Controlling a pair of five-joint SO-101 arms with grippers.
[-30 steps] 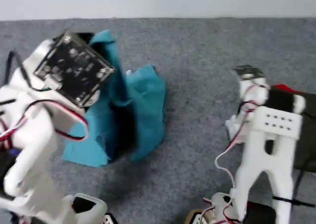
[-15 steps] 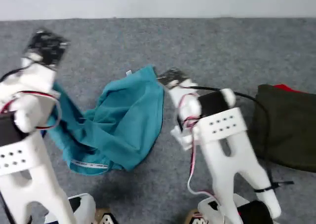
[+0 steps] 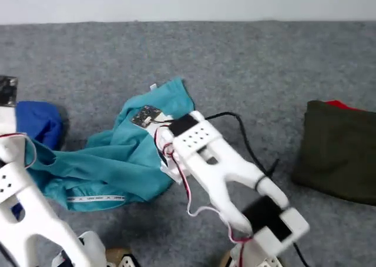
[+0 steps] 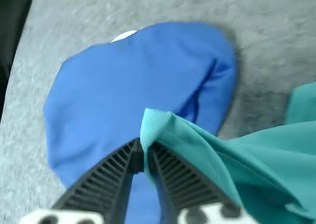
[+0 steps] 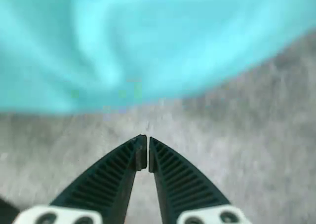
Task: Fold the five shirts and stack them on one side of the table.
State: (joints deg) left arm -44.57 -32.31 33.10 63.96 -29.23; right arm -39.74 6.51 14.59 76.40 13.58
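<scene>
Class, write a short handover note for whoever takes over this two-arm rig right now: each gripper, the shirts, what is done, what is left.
Left gripper: shut on a corner of the teal shirt, held above the blue shirt.
Right gripper: shut, empty, over bare table beside the teal shirt's edge.
Done: dark shirt lies folded on the right arm's side, a red one peeking out behind it.
Left: teal shirt rumpled mid-table, blue shirt bunched on the left arm's side; both need folding and stacking.
</scene>
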